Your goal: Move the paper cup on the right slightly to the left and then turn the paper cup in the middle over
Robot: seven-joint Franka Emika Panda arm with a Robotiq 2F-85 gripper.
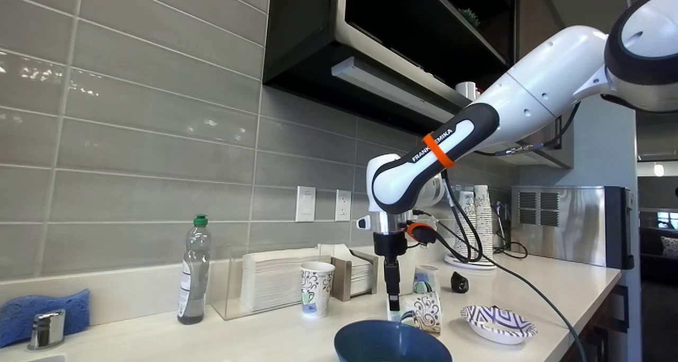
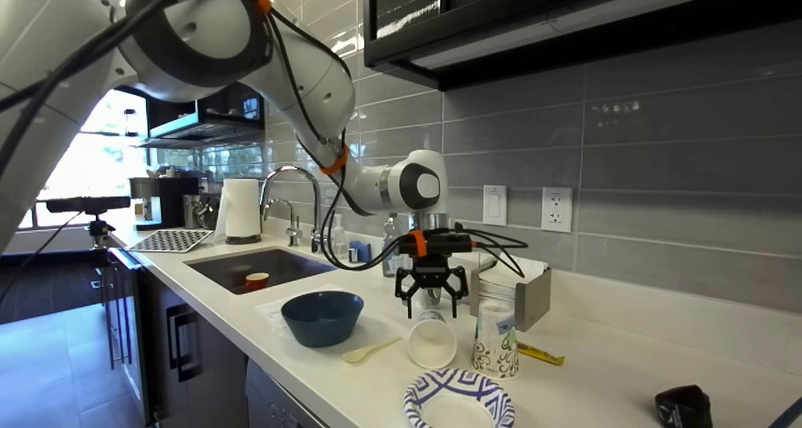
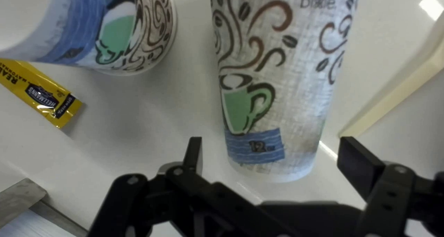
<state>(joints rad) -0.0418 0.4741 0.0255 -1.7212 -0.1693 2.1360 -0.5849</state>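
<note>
Three patterned paper cups stand or lie on the counter. The middle cup lies on its side, seen in both exterior views (image 1: 426, 314) (image 2: 432, 343) and the wrist view (image 3: 277, 91); its mouth faces away from the gripper. Another cup stands upside down beside it (image 1: 425, 278) (image 2: 495, 343) (image 3: 138, 32). A third cup stands upright by the napkins (image 1: 317, 288); the gripper partly hides it in an exterior view (image 2: 430, 297). My gripper (image 2: 432, 312) is open and points down. In the wrist view its fingers (image 3: 275, 157) lie either side of the lying cup's base, apart from it.
A blue bowl (image 1: 392, 341), a cream spoon (image 2: 371, 350) and a patterned paper plate (image 2: 460, 378) lie near the lying cup. A yellow packet (image 3: 41, 94) lies by the upside-down cup. Napkin holders (image 1: 341, 282), a soap bottle (image 1: 194, 277) and a dark crumpled wrapper (image 2: 683, 406) are on the counter.
</note>
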